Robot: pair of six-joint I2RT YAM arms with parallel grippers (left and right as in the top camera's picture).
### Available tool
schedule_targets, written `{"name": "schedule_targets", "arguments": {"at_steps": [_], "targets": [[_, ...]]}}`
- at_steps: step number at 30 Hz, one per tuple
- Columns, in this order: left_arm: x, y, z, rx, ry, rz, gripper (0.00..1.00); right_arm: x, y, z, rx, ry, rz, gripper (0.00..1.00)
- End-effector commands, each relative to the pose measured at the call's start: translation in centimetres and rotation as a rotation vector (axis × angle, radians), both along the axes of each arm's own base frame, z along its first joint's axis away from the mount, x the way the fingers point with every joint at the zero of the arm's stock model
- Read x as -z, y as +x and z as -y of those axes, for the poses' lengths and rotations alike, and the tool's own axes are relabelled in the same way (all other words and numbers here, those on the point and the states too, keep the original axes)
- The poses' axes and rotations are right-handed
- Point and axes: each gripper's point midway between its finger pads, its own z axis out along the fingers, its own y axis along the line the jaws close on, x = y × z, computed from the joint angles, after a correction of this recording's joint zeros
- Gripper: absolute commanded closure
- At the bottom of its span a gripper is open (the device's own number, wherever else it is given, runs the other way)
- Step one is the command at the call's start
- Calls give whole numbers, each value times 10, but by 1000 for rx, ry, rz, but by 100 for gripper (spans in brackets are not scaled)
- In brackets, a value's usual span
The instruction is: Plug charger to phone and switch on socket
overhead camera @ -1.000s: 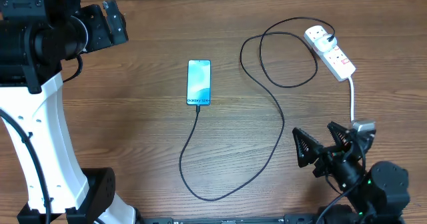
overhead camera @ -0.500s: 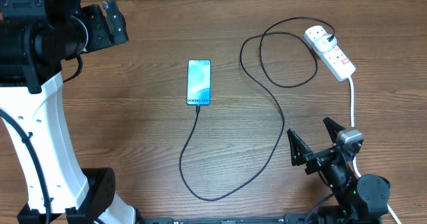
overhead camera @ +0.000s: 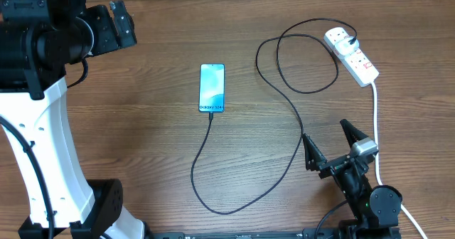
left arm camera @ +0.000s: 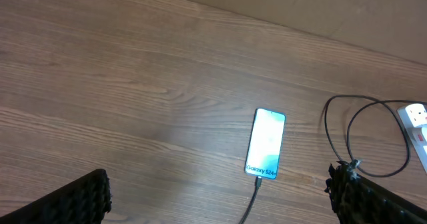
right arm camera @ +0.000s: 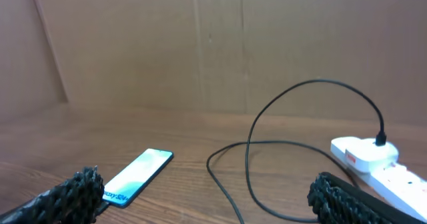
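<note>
Right gripper [overhead camera: 327, 135] is spread wide and empty, with the socket [overhead camera: 353, 56] ahead-right and the phone [overhead camera: 212, 88] ahead-left. Left gripper [overhead camera: 122, 24] is spread and empty too. The charger [overhead camera: 194, 169] tip meets the phone's edge.

A slim smartphone with a light blue-teal screen [overhead camera: 212, 88] lies flat mid-table, screen up. A thin black charger cable [overhead camera: 193, 169] meets its near edge, apparently plugged in, then loops right to a white oblong power strip [overhead camera: 353, 55], where its white adapter [overhead camera: 342, 38] sits in the far outlet.

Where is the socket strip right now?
Overhead view: the socket lies on the table's far right, just right of the loop of the charger, its white cord leading toward the right gripper.
</note>
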Motion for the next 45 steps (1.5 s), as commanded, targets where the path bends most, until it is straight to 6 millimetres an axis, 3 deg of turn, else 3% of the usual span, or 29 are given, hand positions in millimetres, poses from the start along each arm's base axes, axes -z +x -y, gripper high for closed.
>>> {"name": "schedule_targets", "arguments": {"at_steps": [1,8,22,45], "targets": [[-3,-3,-3,-25,-6,9,0,-1,-1,-1,2,-73,47,0],[-3,-3,-3,-25,-6,9,0,21,3,7,51,-130,-27,0],[-3,-3,-3,-25,-6,9,0,27,11,42,260,-133,-64,0],[-3,-3,-3,-25,-6,9,0,27,11,45,274,-131,-66,0]]}}
